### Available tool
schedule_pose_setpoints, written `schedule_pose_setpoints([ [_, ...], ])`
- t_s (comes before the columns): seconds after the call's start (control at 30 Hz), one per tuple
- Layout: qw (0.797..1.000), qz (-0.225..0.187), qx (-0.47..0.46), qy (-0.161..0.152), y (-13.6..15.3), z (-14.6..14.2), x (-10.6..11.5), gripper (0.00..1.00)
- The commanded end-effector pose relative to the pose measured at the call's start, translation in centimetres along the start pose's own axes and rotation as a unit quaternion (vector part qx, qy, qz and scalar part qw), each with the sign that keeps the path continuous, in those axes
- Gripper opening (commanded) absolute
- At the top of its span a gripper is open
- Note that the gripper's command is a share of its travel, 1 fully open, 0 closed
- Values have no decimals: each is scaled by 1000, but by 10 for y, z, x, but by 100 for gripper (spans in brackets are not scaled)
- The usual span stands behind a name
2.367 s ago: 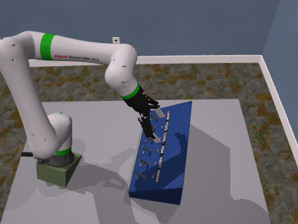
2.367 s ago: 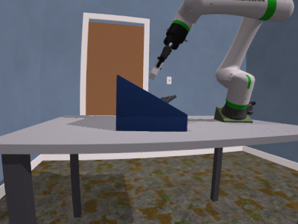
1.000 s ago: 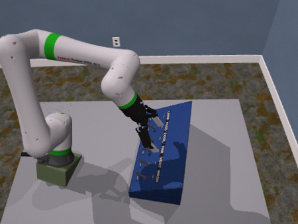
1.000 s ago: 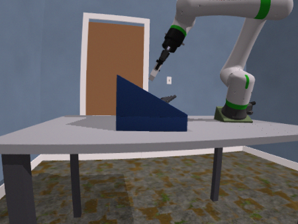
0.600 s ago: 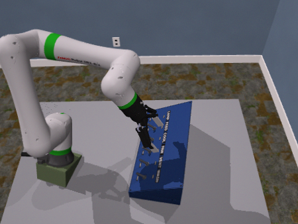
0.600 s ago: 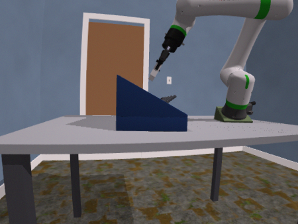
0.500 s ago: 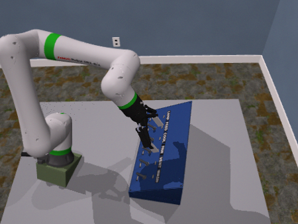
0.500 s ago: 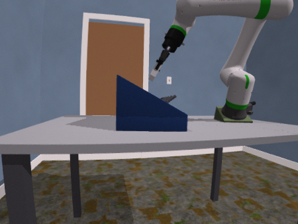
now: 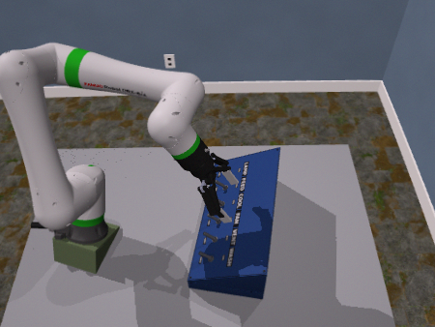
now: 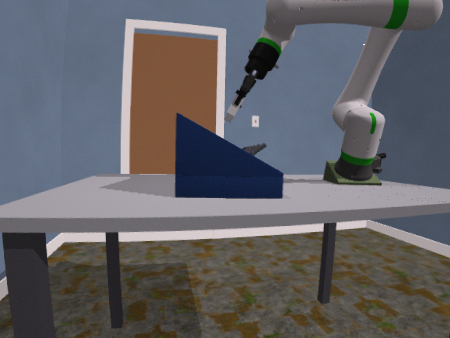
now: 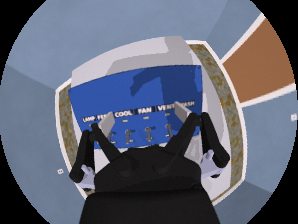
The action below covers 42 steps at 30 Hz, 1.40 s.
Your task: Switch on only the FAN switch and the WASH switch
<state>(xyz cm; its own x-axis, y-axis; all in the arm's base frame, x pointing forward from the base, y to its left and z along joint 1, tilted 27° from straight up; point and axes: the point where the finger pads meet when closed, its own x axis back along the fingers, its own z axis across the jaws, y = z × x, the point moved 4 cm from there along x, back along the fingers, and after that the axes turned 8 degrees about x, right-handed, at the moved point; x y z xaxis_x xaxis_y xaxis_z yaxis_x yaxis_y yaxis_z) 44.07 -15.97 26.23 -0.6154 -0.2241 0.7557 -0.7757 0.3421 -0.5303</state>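
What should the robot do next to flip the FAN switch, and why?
Probably lower the tool gently toward the FAN lever. The tool is wide open, holds nothing, and in the side view hangs well above the blue console, touching no switch. A soft approach seems wise, since the console sits loose on the table.

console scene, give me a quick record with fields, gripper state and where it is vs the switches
console: blue wedge on the grey table, sloped face toward the arm
labels: LAMP, FEED, COOL, FAN, VENT, WASH in a row
switches: grey levers beside the labels
gripper: open, holding nothing
gripper position: above the sloped face, apart from it in the exterior view
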Motion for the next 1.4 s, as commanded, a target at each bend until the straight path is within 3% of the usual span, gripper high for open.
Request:
schedule_pose_setpoints([
  [0.0,1000,0,0,0,0,1,0,100],
  [0.23,1000,0,0,0,1,9,0,100],
  [0.93,1000,0,0,0,9,67,0,100],
  [1.37,1000,0,0,0,10,71,0,100],
])
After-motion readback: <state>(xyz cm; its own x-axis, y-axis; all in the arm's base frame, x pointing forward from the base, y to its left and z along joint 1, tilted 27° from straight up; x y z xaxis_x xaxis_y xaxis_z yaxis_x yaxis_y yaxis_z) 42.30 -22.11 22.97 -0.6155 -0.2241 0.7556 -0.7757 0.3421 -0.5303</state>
